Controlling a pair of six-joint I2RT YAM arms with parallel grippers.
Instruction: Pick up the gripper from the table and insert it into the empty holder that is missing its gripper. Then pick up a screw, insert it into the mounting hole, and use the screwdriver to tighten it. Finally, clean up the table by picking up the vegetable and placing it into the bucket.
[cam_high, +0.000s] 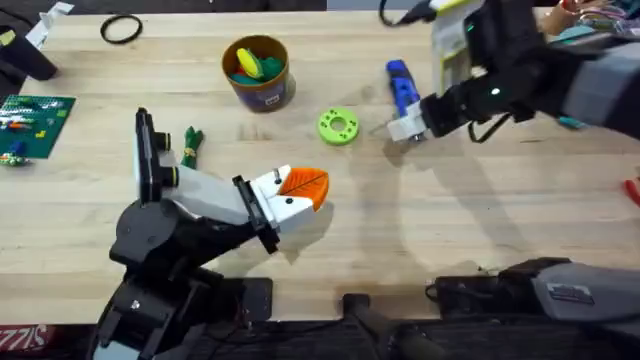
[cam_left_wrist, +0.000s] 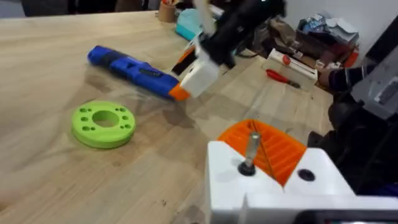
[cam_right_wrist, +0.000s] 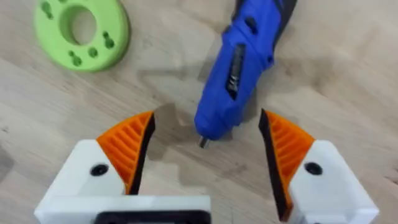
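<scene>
The right hand (cam_high: 408, 127) hangs low over the screwdriver (cam_high: 400, 82) in the upper right of the overhead frame, and its two fingers stand wide apart with nothing between them but the tool's tip end. From the right wrist camera the screwdriver (cam_right_wrist: 239, 68) lies flat on the desk (cam_high: 480, 220) with its long axis running nearly straight away from the hand (cam_right_wrist: 205, 146), dark tip pointing back into the gap, so the fingers straddle its width rather than its length. That looks like a fair line for closing on the blue handle, though the hand seems to sit near the tip and may need to reach further along the body. The left hand (cam_high: 305, 188), lower centre, is well apart from the tool; I cannot tell whether its fingers are parted. The right arm is plainly the nearer one.
</scene>
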